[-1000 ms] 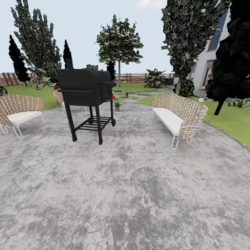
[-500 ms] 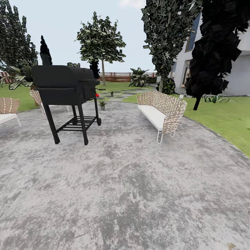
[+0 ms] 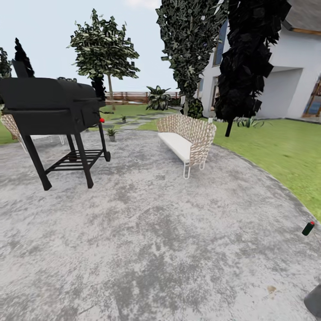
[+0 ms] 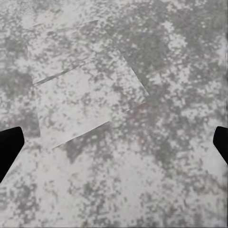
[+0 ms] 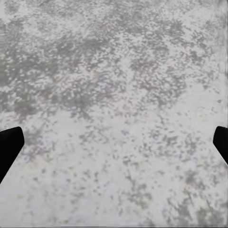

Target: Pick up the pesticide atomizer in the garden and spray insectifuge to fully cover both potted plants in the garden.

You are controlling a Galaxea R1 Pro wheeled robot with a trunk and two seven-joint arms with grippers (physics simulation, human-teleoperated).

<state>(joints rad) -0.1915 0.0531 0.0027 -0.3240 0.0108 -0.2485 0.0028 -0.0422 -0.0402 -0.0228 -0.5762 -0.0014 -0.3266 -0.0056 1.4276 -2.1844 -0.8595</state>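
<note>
We see bare patio point(image 3: 147, 240) from the middle down to six o'clock, open for passage. The grill point(image 3: 53, 111) blocks ten o'clock, its legs planted on the paving. The bench point(image 3: 185, 140) stands at twelve to one o'clock, with a clear lane between it and the grill. A small dark bottle point(image 3: 308, 228) lies at four o'clock near the patio's edge. Lawn point(image 3: 285, 151) lies open at two o'clock.
</note>
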